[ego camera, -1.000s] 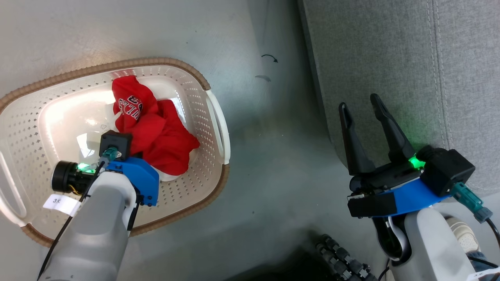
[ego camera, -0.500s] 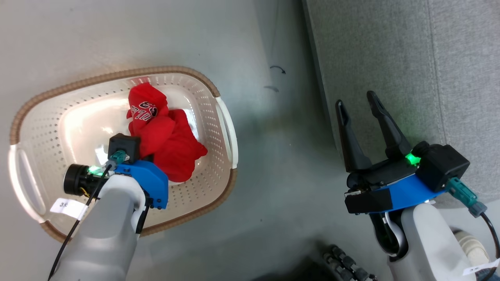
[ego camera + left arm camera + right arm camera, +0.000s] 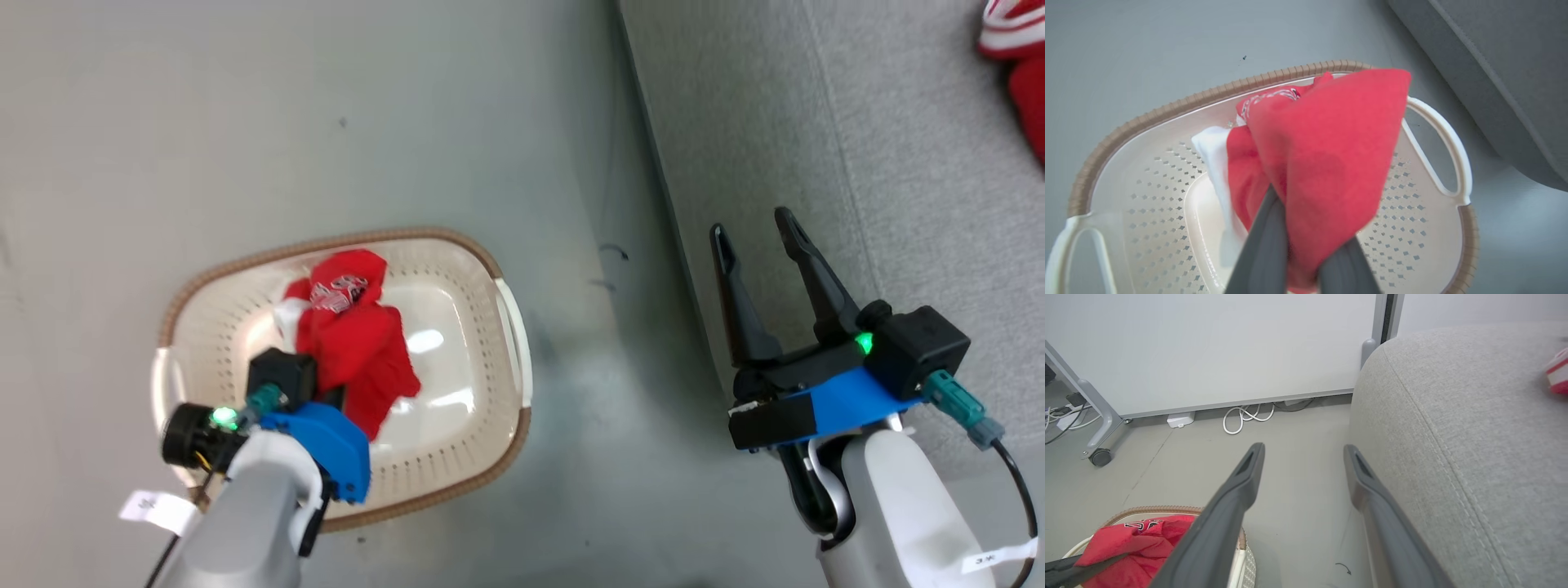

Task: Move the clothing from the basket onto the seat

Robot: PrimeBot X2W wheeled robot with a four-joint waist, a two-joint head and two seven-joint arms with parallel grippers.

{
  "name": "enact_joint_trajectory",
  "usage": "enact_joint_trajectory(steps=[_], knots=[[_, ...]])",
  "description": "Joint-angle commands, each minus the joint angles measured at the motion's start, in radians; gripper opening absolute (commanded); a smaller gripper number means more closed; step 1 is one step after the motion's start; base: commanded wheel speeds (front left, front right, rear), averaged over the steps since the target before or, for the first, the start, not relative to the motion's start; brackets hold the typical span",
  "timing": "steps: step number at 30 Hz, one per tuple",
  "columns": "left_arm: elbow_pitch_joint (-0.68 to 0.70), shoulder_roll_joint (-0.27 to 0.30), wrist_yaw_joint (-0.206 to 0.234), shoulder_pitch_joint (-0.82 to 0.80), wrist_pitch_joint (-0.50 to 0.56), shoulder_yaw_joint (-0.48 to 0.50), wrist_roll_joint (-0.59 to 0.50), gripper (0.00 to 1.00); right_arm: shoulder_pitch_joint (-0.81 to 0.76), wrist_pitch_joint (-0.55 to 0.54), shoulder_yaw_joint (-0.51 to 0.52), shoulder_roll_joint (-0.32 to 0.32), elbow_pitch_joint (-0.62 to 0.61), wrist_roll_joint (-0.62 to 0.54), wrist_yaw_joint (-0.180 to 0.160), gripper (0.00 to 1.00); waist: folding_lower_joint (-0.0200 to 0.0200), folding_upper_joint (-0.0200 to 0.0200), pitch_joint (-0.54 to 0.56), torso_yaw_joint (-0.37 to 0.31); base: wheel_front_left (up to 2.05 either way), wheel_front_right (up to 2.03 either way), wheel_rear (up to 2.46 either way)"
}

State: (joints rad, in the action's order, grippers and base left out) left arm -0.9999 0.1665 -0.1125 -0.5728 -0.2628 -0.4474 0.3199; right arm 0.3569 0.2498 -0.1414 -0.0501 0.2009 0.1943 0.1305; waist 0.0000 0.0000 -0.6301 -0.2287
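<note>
Down at about 8 o'clock in the head view, the left gripper [image 3: 1310, 216] is clamped on a fold of a red jersey [image 3: 353, 347], with the cloth squeezed between its two dark fingers [image 3: 1265, 249]. The jersey hangs bunched over the inside of the cream perforated laundry basket [image 3: 482, 425]. Its white-and-navy lettering lies toward 12 o'clock and a white trim strip toward 10 o'clock. Whether its lowest folds touch the basket's bottom cannot be told.

The basket stands on the grey floor [image 3: 245, 122], near the light-grey sofa cushion [image 3: 816, 163], which takes up the 1-to-4 o'clock part of the head view. A second red garment [image 3: 1016, 57] with white striped trim lies on the cushion at 2 o'clock, well apart from the basket.

The right gripper [image 3: 751, 224], at 4 o'clock, has its fingers spread with nothing between them, at the cushion's floor-side edge. White cables [image 3: 1245, 416] lie at the foot of the wall [image 3: 1208, 347], toward 11 o'clock in the right wrist view.
</note>
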Motion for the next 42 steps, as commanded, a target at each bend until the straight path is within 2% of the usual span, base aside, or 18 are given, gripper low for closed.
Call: enact_joint_trajectory(steps=[1, 5, 11, 20, 24, 34, 42], knots=[[0.012, -0.009, -0.006, 0.021, -0.003, 0.001, -0.01, 0.0, -0.016, -0.005, 0.005, 0.0, 0.004, -0.007, 0.0, 1.0, 0.0, 0.0, 0.099, 0.044, 0.0, 0.0, 0.0], [0.053, -0.053, -0.011, 0.074, -0.003, -0.006, -0.028, 0.0, -0.044, -0.02, 0.013, 0.0, 0.018, -0.017, 0.0, 1.0, 0.0, 0.0, 0.202, 0.076, 0.0, 0.0, 0.0], [0.127, -0.088, -0.015, 0.14, -0.003, -0.022, -0.042, 0.0, -0.098, -0.045, 0.02, 0.0, 0.028, -0.023, 0.0, 1.0, 0.0, 0.0, 0.34, 0.118, 0.0, 0.0, 0.0], [0.271, -0.103, -0.019, 0.188, -0.003, -0.063, -0.059, 0.0, -0.172, -0.087, 0.019, -0.001, 0.013, -0.023, 0.0, 1.0, 0.0, 0.0, 0.485, 0.156, 0.0, 0.0, 0.0], [0.319, -0.105, -0.017, 0.158, -0.003, -0.099, -0.043, 0.0, -0.198, -0.102, 0.017, 0.0, 0.007, -0.016, 0.0, 1.0, 0.0, 0.0, 0.524, 0.176, 0.0, 0.0, 0.0], [0.356, -0.11, -0.017, 0.002, 0.032, -0.262, 0.081, 0.0, -0.245, -0.128, -0.004, -0.001, -0.001, -0.004, 0.0, 1.0, 0.0, 0.0, 0.587, 0.222, 0.0, 0.0, 0.0], [0.357, -0.112, -0.018, -0.131, 0.086, -0.322, 0.166, 0.0, -0.245, -0.142, -0.036, 0.0, -0.001, 0.008, 0.0, 1.0, 0.0, 0.0, 0.602, 0.234, 0.0, 0.0, 0.0]])
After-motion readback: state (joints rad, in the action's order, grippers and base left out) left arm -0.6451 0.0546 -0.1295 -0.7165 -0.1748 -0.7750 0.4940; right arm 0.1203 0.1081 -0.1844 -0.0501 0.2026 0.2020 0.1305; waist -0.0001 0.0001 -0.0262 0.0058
